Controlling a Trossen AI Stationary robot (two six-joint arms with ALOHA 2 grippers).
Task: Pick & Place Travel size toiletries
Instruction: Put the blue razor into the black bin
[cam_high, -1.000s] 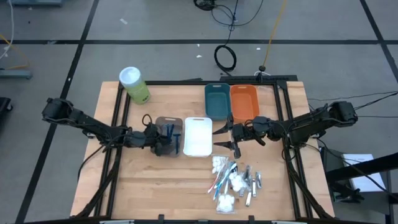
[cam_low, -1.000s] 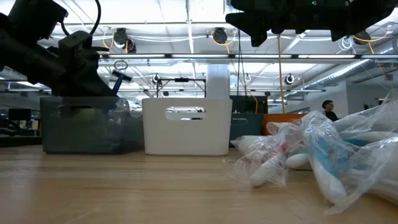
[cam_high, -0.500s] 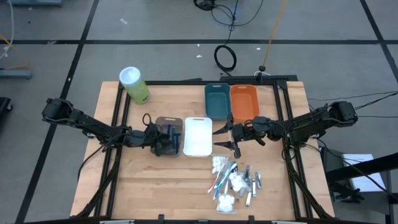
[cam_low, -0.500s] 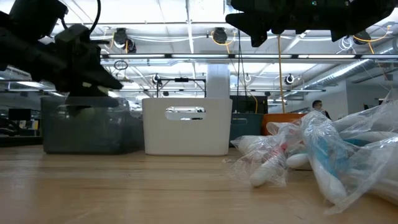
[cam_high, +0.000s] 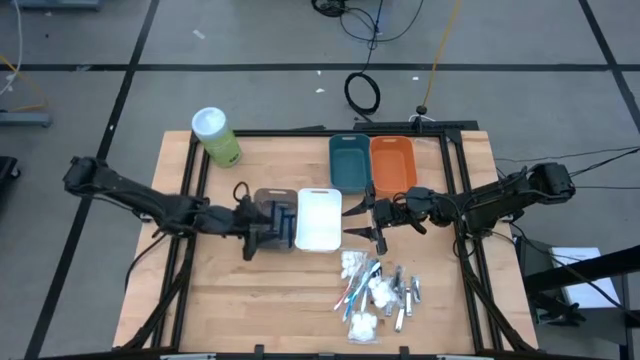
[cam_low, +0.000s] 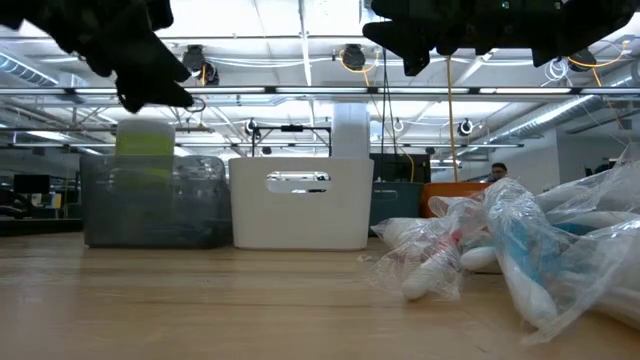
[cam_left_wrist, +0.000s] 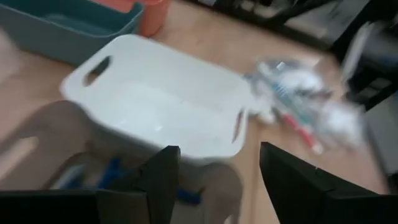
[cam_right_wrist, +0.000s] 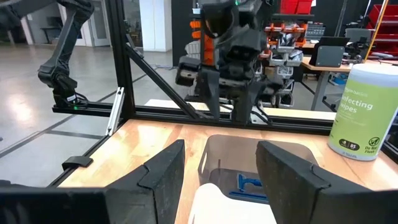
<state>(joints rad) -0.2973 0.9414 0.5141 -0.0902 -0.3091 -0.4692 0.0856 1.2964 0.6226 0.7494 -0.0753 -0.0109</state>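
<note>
The toiletries (cam_high: 376, 290) lie in a heap on the table's near right: wrapped toothbrushes, white pads and small tubes. They also show in the low view (cam_low: 510, 245). Dark blue razors (cam_left_wrist: 111, 175) lie in the brown see-through bin (cam_high: 272, 205). My left gripper (cam_high: 262, 236) hangs open and empty above that bin's near side; in the left wrist view (cam_left_wrist: 217, 180) nothing lies between its fingers. My right gripper (cam_high: 358, 220) is open and empty above the table, between the white bin (cam_high: 318, 218) and the heap.
The teal bin (cam_high: 349, 162) and the orange bin (cam_high: 393, 162) stand at the far side. A green canister with a white lid (cam_high: 216, 137) stands at the far left. Bare wood lies at the near left (cam_high: 230, 300). A person (cam_low: 498, 175) shows far off in the room.
My left gripper has risen from the brown bin's mouth to well above it and drawn a little toward the table's near edge. The brown bin has slid slightly toward the white bin. My right arm has kept still.
</note>
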